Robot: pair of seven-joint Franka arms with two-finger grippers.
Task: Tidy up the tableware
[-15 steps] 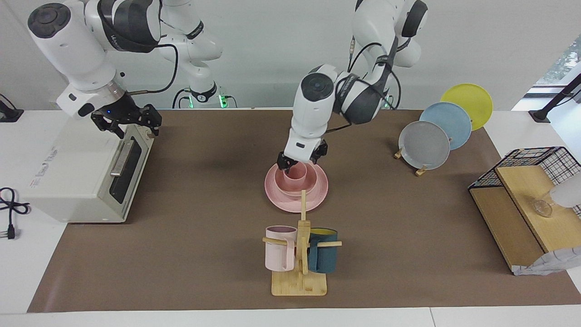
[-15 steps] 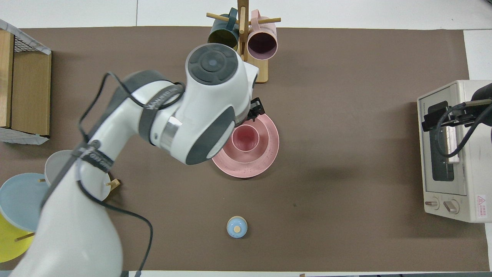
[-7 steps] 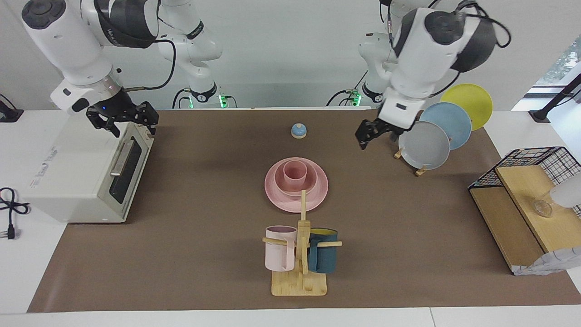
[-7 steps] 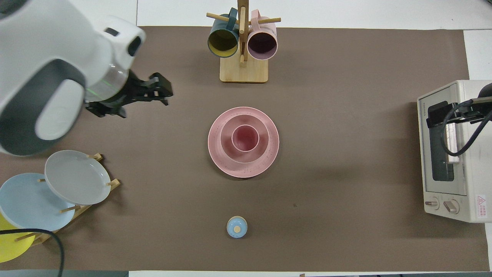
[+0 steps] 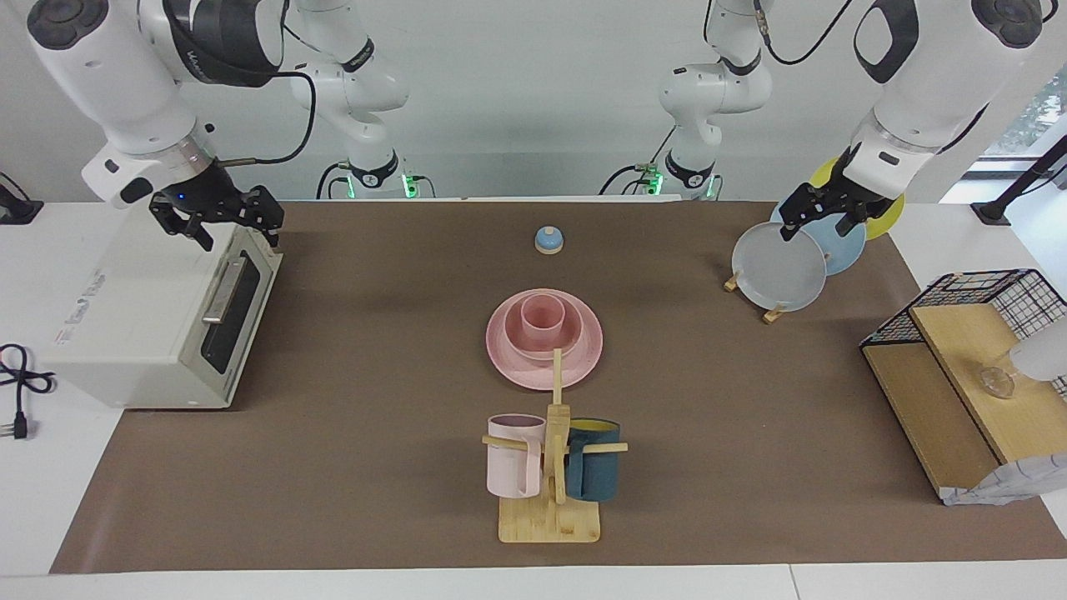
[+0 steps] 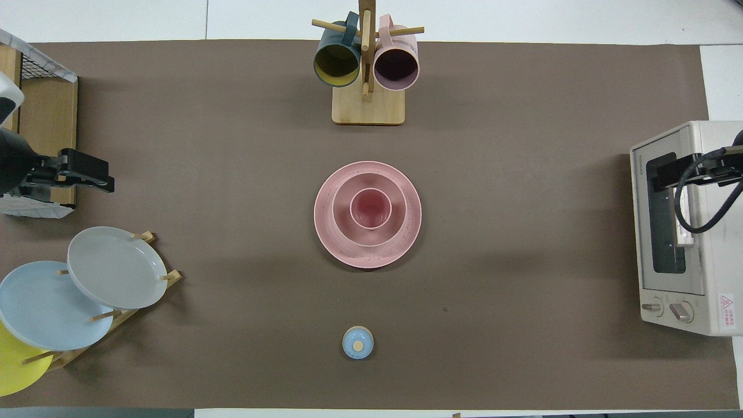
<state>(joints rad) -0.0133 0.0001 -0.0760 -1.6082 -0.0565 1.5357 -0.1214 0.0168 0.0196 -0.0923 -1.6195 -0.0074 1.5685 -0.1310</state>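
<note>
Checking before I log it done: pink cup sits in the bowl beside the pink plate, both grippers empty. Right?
Not quite: the bowl sits on the pink plate, not beside it, as the overhead view shows. The pink cup is in the bowl, and the left gripper and right gripper are empty.

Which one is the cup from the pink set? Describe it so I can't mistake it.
Find the wide pink plate at the middle of the brown mat. A pink bowl sits on it, and the cup stands upright inside that bowl. Unlike the two mugs hanging on the wooden rack, it has no handle.
</note>
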